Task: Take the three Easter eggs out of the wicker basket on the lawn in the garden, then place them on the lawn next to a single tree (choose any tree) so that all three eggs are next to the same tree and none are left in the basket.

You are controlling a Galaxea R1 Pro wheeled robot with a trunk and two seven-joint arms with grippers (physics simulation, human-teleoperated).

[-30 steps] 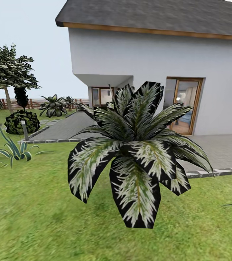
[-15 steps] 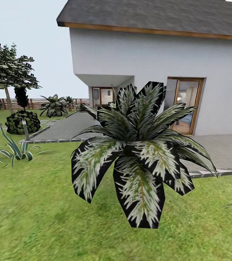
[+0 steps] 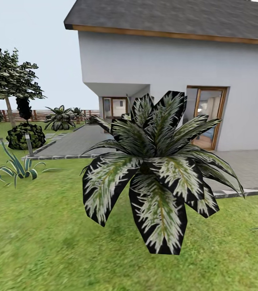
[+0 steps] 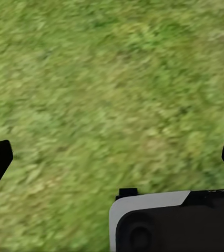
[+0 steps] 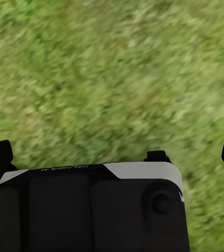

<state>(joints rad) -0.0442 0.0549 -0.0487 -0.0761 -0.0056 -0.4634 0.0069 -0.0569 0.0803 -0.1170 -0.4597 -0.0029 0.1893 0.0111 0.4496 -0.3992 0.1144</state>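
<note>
Lawn [image 3: 44, 242] only, behind a spiky plant [image 3: 157, 169]; left gripper [image 4: 112, 157] and right gripper [image 5: 112, 155] wide, empty; eggs apparently not yet fetched.

Slight leftward camera pan.

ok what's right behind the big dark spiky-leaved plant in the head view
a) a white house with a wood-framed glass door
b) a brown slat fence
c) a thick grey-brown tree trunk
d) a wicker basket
a: the white house with its wood-framed glass door rises directly behind the big dark spiky-leaved plant, across grey paving.
</note>
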